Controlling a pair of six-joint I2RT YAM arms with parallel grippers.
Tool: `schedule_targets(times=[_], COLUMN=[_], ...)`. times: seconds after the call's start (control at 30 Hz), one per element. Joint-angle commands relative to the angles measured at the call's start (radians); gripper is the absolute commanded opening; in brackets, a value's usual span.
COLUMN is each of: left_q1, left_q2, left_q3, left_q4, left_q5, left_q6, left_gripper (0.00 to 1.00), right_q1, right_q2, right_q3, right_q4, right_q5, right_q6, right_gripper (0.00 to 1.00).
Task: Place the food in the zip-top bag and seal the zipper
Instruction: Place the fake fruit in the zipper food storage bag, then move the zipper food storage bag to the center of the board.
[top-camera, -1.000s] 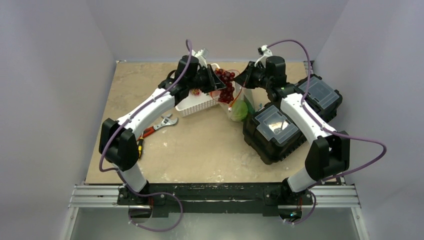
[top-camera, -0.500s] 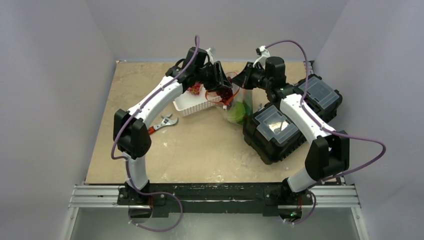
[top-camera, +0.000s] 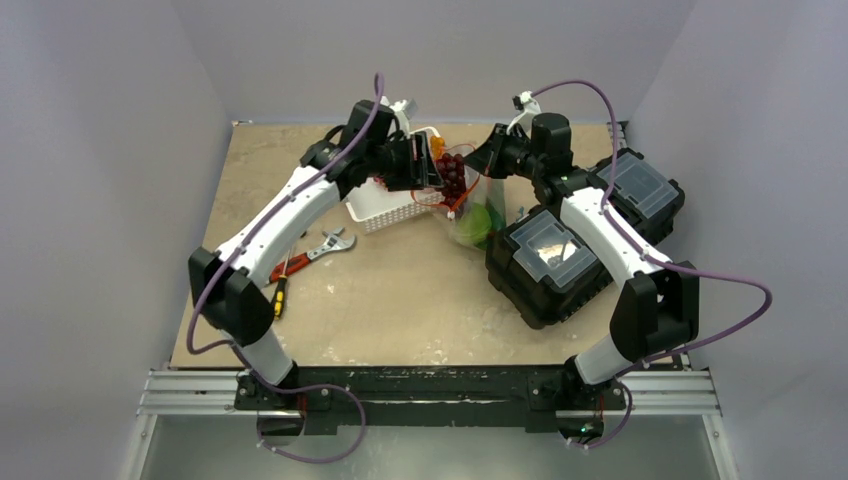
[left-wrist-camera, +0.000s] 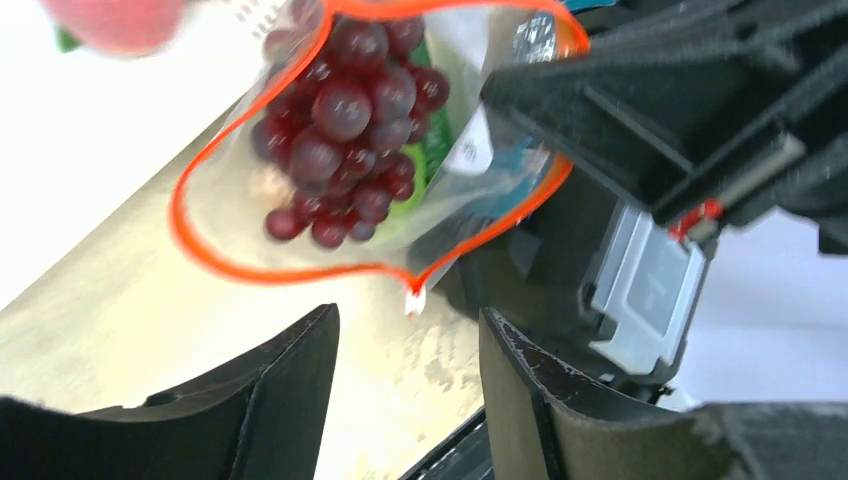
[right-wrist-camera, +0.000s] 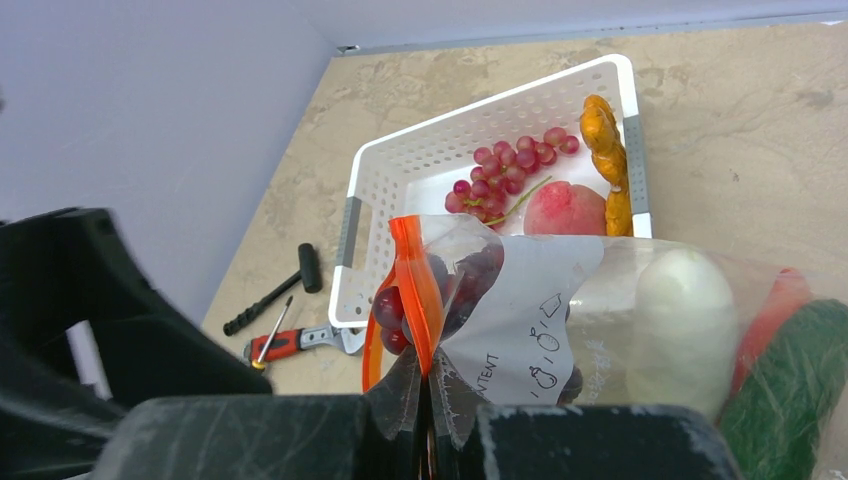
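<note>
The clear, crinkly zip-top bag (right-wrist-camera: 612, 300) stands just beside the white slotted basket (right-wrist-camera: 400, 180). Its glossy orange zipper (left-wrist-camera: 180, 215) is looped open around round dark purple grapes (left-wrist-camera: 340, 130). The right gripper (right-wrist-camera: 430, 425) is clamped on the bag's mouth edge, while the left gripper (left-wrist-camera: 408, 335) faces the opening, fingers apart and empty. The white label (right-wrist-camera: 520, 330) seems to read "CONTENT".

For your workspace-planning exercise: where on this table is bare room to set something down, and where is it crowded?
Bare: the near-centre table between the wrench and the black cases; also the far-left corner. Crowded: far centre, around the basket and zip-top bag.
</note>
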Motion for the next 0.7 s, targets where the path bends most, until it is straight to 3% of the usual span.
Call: schedule_targets(times=[0.0, 0.3, 0.53, 0.67], left_q1=[0.008, 0.055, 0.061, 0.061], left_q2=[-0.155, -0.046, 0.069, 0.098], left_q3=[-0.1, -0.137, -0.133, -0.14], left_q4=[-0.03, -0.009, 0.087, 0.115], left_q5=[-0.176, -0.196, -0.122, -0.086], left_q6=[0.112, 0.074, 0.012, -0.002], left_gripper=[0.53, 0.5, 0.48, 0.3], right_q1=[0.005, 0.011, 0.013, 0.016], right_q2=[-0.053, -0.074, -0.074, -0.074], right_q3=[0.006, 0.0, 0.002, 0.002], right_q4=[0.097, 0.094, 0.093, 0.089], right_q5=[-0.037, -0.031, -0.034, -0.035], right_q6=[0.015, 0.008, 0.004, 0.002], right_gripper=[0.0, 0.0, 0.0, 0.0])
